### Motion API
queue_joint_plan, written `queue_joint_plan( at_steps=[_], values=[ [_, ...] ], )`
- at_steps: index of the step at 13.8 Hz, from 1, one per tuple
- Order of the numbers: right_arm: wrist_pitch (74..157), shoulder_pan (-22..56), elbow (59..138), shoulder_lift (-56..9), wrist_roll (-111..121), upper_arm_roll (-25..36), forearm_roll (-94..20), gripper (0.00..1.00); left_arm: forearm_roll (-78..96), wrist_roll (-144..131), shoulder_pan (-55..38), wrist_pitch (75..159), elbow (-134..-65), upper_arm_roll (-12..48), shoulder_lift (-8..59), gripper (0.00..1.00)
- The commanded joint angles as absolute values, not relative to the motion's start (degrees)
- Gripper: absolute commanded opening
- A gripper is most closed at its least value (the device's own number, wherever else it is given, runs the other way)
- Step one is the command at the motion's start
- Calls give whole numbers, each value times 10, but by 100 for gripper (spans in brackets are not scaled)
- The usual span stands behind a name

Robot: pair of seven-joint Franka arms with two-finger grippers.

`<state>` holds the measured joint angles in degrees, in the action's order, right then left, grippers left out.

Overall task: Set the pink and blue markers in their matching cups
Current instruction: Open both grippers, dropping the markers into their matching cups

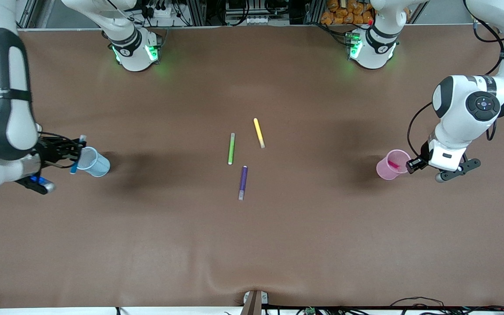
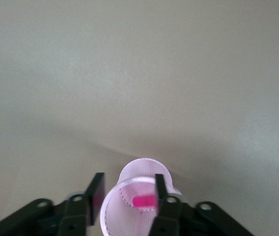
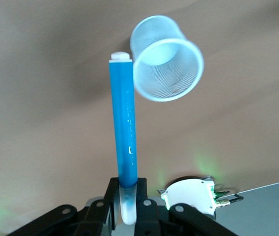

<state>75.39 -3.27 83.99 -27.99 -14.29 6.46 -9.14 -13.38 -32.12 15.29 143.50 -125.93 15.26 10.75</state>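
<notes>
The pale blue cup (image 1: 95,162) stands toward the right arm's end of the table. My right gripper (image 1: 78,152) is shut on the blue marker (image 1: 77,156), held by its pale cap end just beside the cup's rim. The right wrist view shows the marker (image 3: 124,132) in the gripper (image 3: 128,189), with its tip next to the cup's mouth (image 3: 165,59). The pale pink cup (image 1: 392,165) stands toward the left arm's end, with the pink marker (image 1: 393,164) inside. My left gripper (image 1: 414,164) is open at the cup's rim (image 2: 111,196); the marker (image 2: 144,200) lies in the cup.
A green marker (image 1: 231,148), a yellow marker (image 1: 259,132) and a dark purple marker (image 1: 243,182) lie on the brown table at its middle. The two arm bases stand at the table's edge farthest from the front camera.
</notes>
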Motion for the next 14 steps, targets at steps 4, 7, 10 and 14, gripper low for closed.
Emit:
queue_joint_plan(
  at_steps=[4, 7, 10, 14],
  values=[
    [746, -83, 876, -328, -114, 52, -103, 0, -145, -320, 155, 1352, -1188, 176, 109, 100],
    [734, -91, 881, -336, -116, 51, -113, 0, -136, -319, 155, 1265, -1132, 200, 113, 100],
    [736, -101, 883, -349, -112, 51, -116, 0, -119, -319, 156, 1221, -1105, 214, 108, 100],
    [746, -108, 879, -371, -108, 51, -151, 0, -102, -319, 154, 1164, -1060, 224, 110, 100]
  ],
)
